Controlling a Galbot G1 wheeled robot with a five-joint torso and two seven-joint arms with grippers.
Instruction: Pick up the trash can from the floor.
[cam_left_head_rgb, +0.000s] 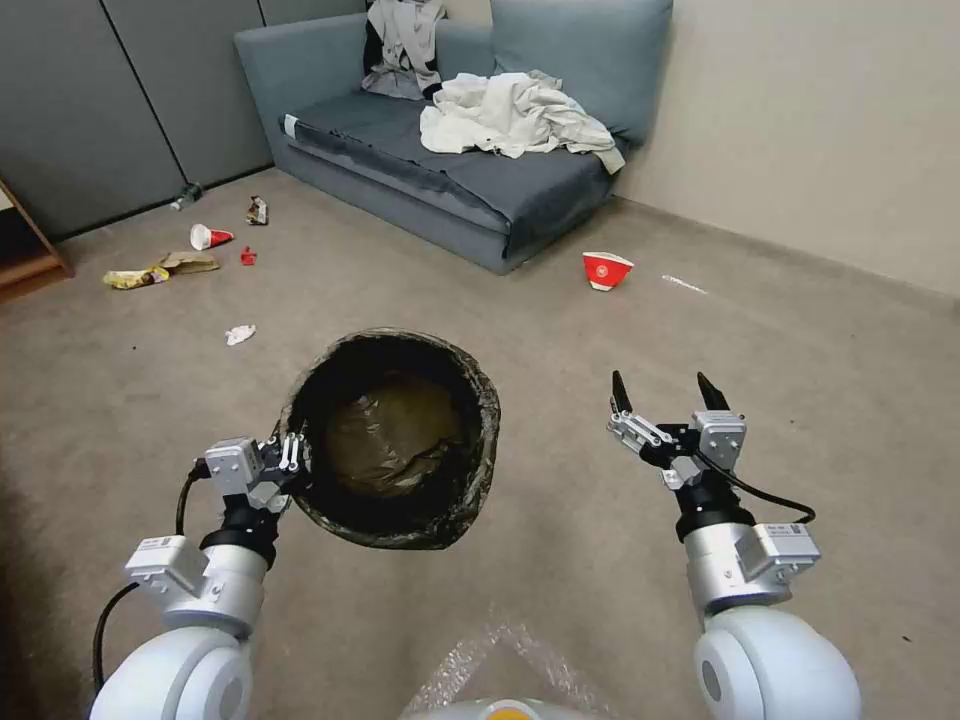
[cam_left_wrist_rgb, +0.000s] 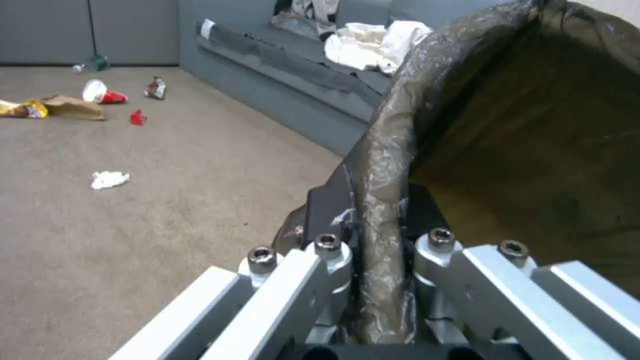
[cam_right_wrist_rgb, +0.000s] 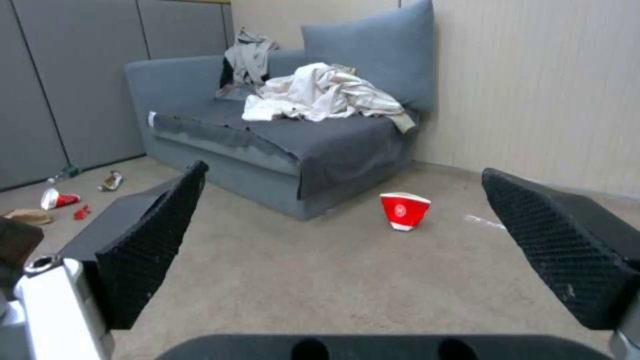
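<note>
Trash can (cam_left_head_rgb: 392, 452) is seen near centre of the head view, tilted w/ its mouth toward the camera, black bag folded over the rim. Its rim at approx. 9 o'clock is pinched by the left gripper (cam_left_head_rgb: 292, 452); in the left wrist view one finger (cam_left_wrist_rgb: 327, 207) is set outside the rim, the other inside, bag wedged between. Whether the can is touching the floor (cam_left_head_rgb: 560, 560) can't be told. Right gripper (cam_left_head_rgb: 668, 392) is held at 3 o'clock of the can, well apart, fingers spread wide, nothing between. A red-and-white bowl (cam_left_head_rgb: 607, 270) is seen by the sofa (cam_left_head_rgb: 500, 190).

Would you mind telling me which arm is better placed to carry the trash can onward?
Left. The left hand is clamped on the trash can rim; the right hand hangs open beside it, holding nothing.
</note>
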